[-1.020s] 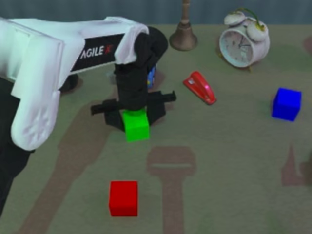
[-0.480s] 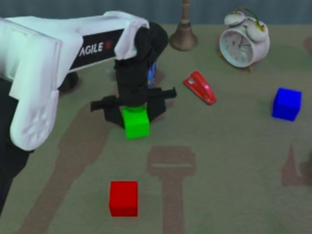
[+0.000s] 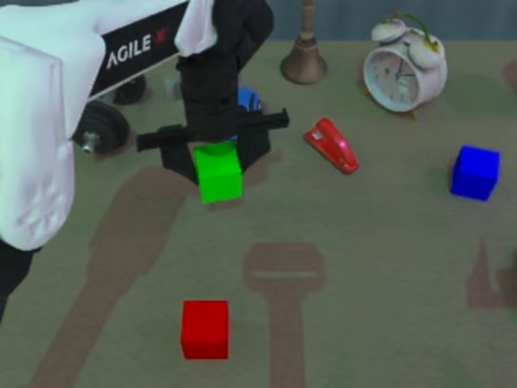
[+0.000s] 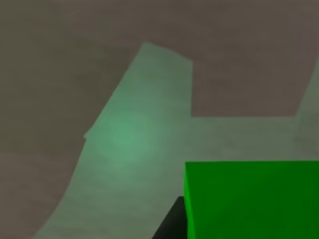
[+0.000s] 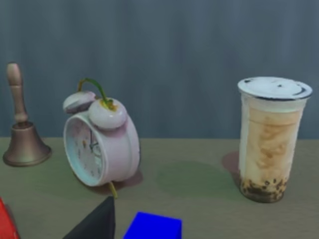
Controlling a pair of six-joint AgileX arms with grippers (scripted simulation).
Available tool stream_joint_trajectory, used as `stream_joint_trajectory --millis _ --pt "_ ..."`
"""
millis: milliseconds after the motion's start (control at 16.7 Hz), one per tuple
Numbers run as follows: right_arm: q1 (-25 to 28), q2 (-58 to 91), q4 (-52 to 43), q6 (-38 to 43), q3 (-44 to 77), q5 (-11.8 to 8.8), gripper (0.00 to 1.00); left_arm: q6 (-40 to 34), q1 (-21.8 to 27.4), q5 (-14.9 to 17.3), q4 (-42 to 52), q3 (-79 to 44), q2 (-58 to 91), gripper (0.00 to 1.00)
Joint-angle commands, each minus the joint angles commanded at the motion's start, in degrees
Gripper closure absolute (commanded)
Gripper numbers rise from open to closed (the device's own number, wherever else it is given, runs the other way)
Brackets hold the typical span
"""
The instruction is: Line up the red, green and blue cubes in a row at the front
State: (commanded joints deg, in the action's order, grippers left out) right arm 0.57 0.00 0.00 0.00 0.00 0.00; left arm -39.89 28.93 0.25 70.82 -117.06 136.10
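- Three cubes counted in the top view, one per colour: green cube [image 3: 219,172] at centre-left, red cube [image 3: 204,328] low in the frame left of centre, blue cube [image 3: 475,172] at the right edge, mid-height.
- All three well apart, not in a row.
- Left gripper [image 3: 215,155] at upper centre-left of the top view, fingers clamped on the green cube, cube poking out below the black cross-bar.
- Green cube again in the left wrist view [image 4: 251,200], filling the lower right corner, a dark finger edge beside it and olive table [image 4: 124,144] behind.
- Right gripper itself unseen in the top view; in the right wrist view only one dark finger tip [image 5: 97,222] at the bottom edge, so whether spread or closed: cannot tell.
- Blue cube [image 5: 153,226] at the bottom of the right wrist view, just beside that tip.
- One alarm clock [image 3: 404,69], upper right of the top view.
- One brass bell [image 3: 304,58], upper centre.
- One red stapler [image 3: 331,145], right of the green cube.
- One dumbbell [image 3: 102,129], upper left, partly under the arm.
- One lidded drink cup [image 5: 270,137], seen only at the right of the right wrist view.
- One blue object [image 3: 246,100] mostly hidden behind the left gripper.
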Motion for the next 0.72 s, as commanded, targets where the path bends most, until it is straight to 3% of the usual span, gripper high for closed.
stream_joint_trajectory --millis 300,720 --pt "0.0 0.0 0.0 0.0 0.0 0.0 0.0 -0.75 2.35 -0.06 -0.94 2.37 -1.79 1.0" --pt "0.0 0.0 0.0 0.0 0.0 0.0 0.0 -7.7 17.21 -0.03 -6.2 22.42 -15.47 1.0"
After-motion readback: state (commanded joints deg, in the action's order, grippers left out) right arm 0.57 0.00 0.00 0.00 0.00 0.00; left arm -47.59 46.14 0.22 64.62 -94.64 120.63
